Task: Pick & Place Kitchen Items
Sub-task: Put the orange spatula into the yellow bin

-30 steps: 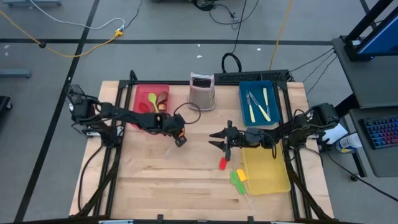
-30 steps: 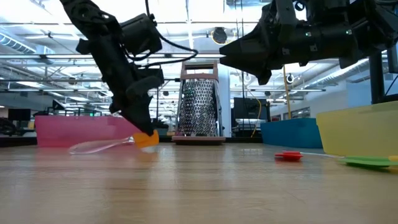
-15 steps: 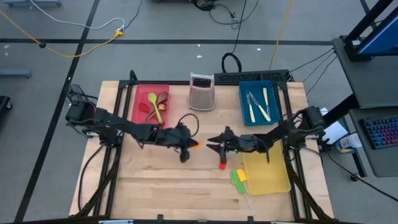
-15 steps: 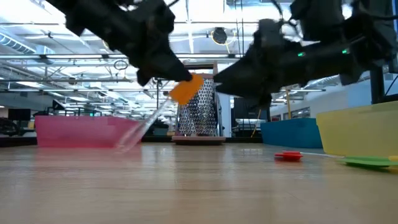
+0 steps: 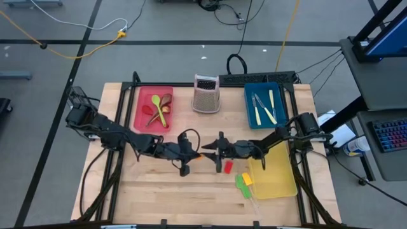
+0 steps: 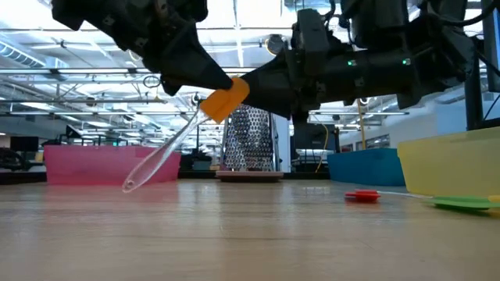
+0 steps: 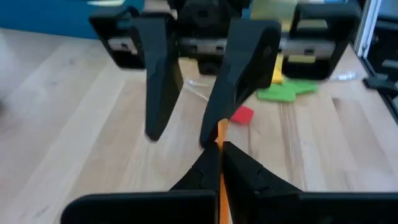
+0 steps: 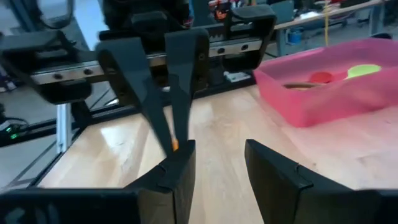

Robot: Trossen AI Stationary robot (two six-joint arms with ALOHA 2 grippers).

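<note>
though airborne, one orange spatula (image 6: 223, 102) (two tools (image 5: 191, 154) (image 5: 216, 151) facing)

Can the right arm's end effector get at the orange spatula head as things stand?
Probably yes: the open right end effector faces the orange spatula head, held aloft by the left end effector, with nothing between them.

Grey floor (image 5: 57, 63) crossed by yellow cables (image 5: 82, 48); ceiling trusses (image 6: 78, 74) overhead.

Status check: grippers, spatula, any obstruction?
Left gripper shut on orange spatula, lifted mid-table. Right gripper open, facing it close. Nothing between.
</note>
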